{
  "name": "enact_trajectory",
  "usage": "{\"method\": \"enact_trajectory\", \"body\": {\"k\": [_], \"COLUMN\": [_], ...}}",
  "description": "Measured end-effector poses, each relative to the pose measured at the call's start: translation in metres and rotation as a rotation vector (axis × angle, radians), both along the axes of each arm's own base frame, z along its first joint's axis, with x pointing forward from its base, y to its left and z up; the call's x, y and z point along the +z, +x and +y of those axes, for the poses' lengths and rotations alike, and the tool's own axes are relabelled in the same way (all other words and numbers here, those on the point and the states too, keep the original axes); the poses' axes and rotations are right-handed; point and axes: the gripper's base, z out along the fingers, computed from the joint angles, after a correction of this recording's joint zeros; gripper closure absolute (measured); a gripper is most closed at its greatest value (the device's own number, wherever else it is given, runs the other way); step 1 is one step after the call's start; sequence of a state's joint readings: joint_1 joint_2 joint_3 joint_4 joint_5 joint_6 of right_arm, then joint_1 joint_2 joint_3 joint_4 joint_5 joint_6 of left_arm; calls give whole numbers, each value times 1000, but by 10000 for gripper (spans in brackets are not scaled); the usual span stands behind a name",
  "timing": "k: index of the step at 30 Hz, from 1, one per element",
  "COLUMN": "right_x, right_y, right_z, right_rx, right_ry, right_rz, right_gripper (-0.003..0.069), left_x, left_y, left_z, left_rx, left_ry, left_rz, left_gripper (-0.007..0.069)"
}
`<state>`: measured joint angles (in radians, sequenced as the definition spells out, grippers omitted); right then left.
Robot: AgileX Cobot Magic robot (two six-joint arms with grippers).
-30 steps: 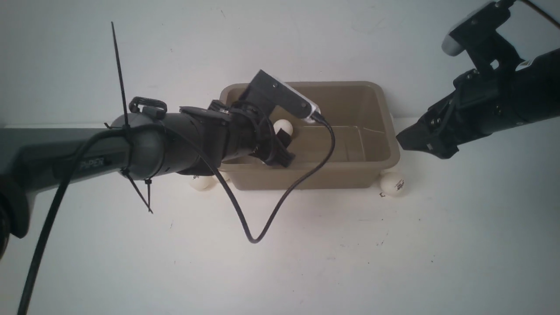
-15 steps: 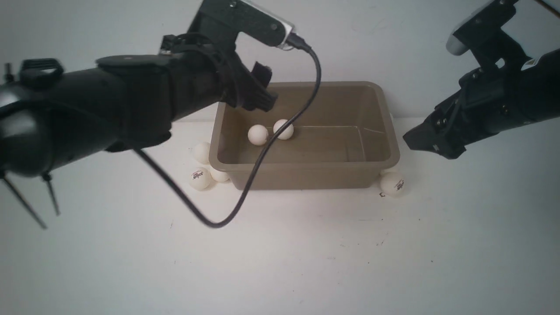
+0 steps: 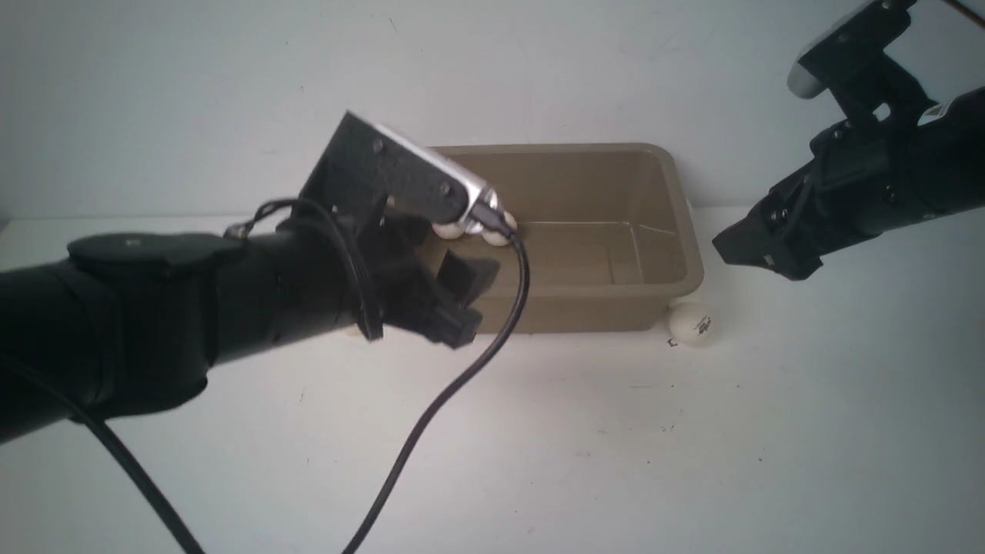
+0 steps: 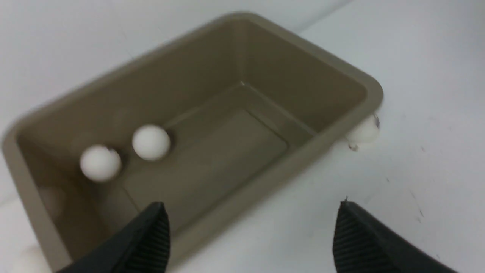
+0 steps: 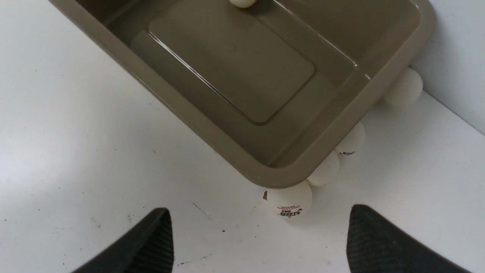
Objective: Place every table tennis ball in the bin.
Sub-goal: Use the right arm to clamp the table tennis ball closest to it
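Note:
The taupe bin (image 3: 585, 148) stands at the back of the table. Two table tennis balls (image 4: 100, 163) (image 4: 150, 142) lie inside near its left end, partly hidden by my left wrist in the front view. My left gripper (image 3: 465, 304) is open and empty, above the bin's front left wall; it also shows in the left wrist view (image 4: 251, 206). My right gripper (image 3: 758, 258) is open and empty, above the table right of the bin. A logo ball (image 5: 290, 201) lies at the bin's right front corner, just beyond the right gripper (image 5: 259, 208). Three more balls (image 5: 326, 170) line that end.
The white wall rises right behind the bin. A black cable (image 3: 431, 415) hangs from my left wrist camera across the table in front of the bin. My left arm covers the table left of the bin in the front view.
My left arm let a ball go in the bin, lifted up and back, then swung down to the bin's front left. The bin now holds two balls. The right arm hardly moved.

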<state>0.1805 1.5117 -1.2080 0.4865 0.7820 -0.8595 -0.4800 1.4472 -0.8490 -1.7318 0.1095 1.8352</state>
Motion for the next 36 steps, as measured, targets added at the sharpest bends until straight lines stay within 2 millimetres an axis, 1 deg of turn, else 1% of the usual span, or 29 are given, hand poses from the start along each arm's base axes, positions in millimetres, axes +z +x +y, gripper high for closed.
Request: {"method": "enact_trajectory", "body": {"k": [3,5,8,11,14,16,19,21,23,24,25,26,27,29,30,31,32,33,34,36], "right_x": [0,0,0,0,1,1,1,1,1,1,1,2,2,2,2,2,2,1,1,-9], "right_y": [0,0,0,0,0,0,0,0,0,0,0,1,1,2,2,2,2,3,3,8], "right_z": [0,0,1,1,1,1,1,1,1,1,1,1,1,1,1,1,1,1,1,1], "right_rx": [-2,-3,-4,-5,-8,-10,-10,-10,-10,-11,-12,-15,-18,-22,-22,-28,-28,-33,-33,-33], "right_ry": [6,9,14,19,30,36,36,36,36,36,36,37,37,39,39,43,43,45,44,32], "right_rz": [1,2,3,3,5,6,5,5,5,3,1,-5,-10,-15,-15,-14,-14,-9,-7,18], "right_gripper": [103,103,103,103,103,103,103,103,103,103,103,103,103,103,103,103,103,103,103,103], "left_x": [-13,-18,-21,-20,-13,-11,-14,-22,-31,-32,-35,-39,-40,-41,-41,-41,-41,-41,-41,-39], "left_y": [-4,-4,-5,-12,-25,-33,-42,-46,-47,-47,-45,-41,-37,-28,-28,-20,-19,-12,-12,-3], "left_z": [7,11,12,1,-17,-23,-25,-22,-16,-14,-11,-4,1,12,13,26,28,41,43,60], "left_rx": [44,80,86,-5,-204,-289,-348,-342,-298,-300,-256,-190,-160,-69,-61,6,9,71,78,156], "left_ry": [41,69,61,-49,-203,-265,-262,-196,-101,-71,-38,41,87,116,119,140,149,150,149,136], "left_rz": [34,44,57,104,166,211,308,388,446,444,457,436,411,375,372,349,345,344,344,317], "left_gripper": [104,104,104,104,104,104,104,104,104,104,104,104,104,104,104,104,104,104,104,104]}}
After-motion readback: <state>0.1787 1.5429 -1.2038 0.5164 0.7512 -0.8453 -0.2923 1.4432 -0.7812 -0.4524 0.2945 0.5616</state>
